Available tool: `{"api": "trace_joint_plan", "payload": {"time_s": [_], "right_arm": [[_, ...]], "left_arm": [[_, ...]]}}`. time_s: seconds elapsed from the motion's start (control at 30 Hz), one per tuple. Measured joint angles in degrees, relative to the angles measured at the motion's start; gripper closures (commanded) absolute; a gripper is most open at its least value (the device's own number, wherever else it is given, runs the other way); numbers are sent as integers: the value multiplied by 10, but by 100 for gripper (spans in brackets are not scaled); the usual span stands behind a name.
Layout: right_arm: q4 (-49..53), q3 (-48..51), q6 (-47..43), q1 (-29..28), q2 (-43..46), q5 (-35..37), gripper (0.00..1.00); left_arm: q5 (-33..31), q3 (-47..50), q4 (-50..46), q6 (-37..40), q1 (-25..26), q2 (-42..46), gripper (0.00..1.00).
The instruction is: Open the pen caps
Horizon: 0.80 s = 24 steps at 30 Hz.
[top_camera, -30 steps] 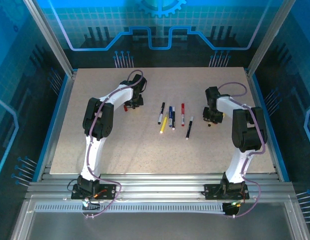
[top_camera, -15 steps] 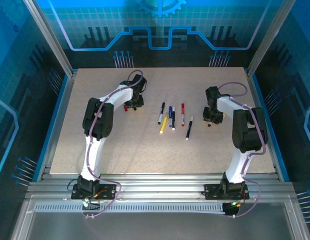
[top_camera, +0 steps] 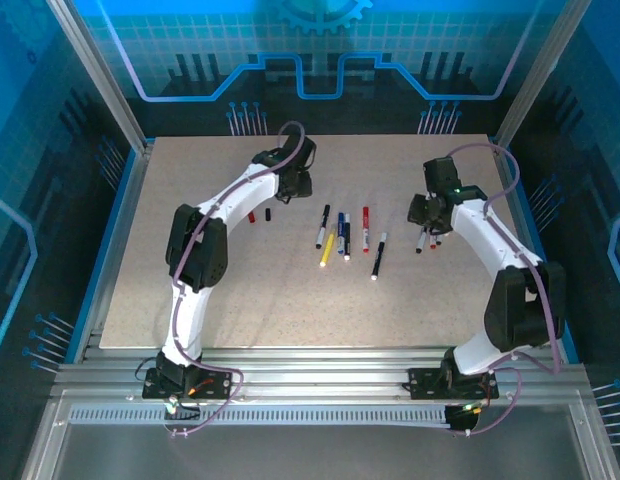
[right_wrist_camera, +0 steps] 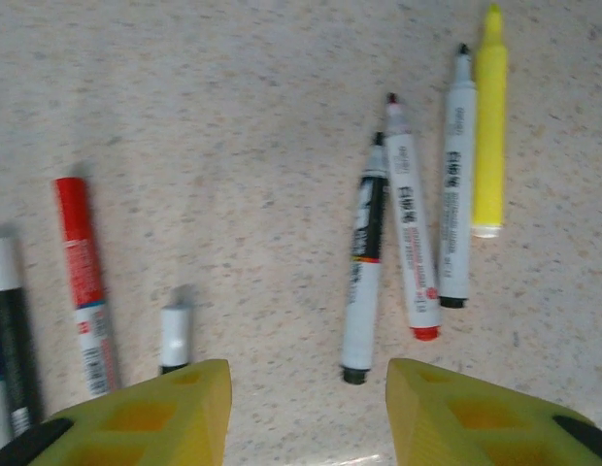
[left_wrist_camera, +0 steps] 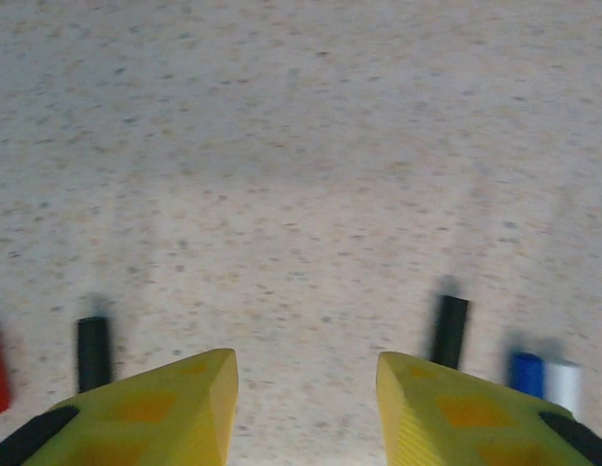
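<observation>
Nearest the bases, a loose row of pens [top_camera: 342, 236] is lying at mid-table. Just beyond it the right gripper [right_wrist_camera: 309, 408] is hanging with its fingers spread and nothing between them, four uncapped pens [right_wrist_camera: 410, 233] lying side by side just ahead. To the left, a red pen cap [top_camera: 252, 216] and a black pen cap [top_camera: 268, 214] are lying loose just beside each other, and farthest out the left gripper [left_wrist_camera: 306, 388] is hovering parted and empty over the table [left_wrist_camera: 301, 146].

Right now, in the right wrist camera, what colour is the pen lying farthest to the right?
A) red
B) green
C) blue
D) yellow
D: the yellow pen lies at the right end of the group, just beside a white pen.
</observation>
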State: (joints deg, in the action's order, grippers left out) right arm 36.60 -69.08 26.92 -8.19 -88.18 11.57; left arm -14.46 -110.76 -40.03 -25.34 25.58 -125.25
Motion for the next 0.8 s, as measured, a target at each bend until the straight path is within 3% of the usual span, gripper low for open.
{"api": "trace_joint_plan", "payload": {"time_s": [0.23, 0.4, 0.8], "right_arm": [[-131, 70, 9, -56, 44, -89, 46], [-194, 80, 11, -90, 7, -103, 45], [-273, 132, 20, -95, -9, -105, 45]], "left_arm": [[15, -17, 5, -1, 21, -28, 58], [20, -23, 14, -2, 21, -56, 58], [34, -88, 12, 0, 37, -113, 58]]}}
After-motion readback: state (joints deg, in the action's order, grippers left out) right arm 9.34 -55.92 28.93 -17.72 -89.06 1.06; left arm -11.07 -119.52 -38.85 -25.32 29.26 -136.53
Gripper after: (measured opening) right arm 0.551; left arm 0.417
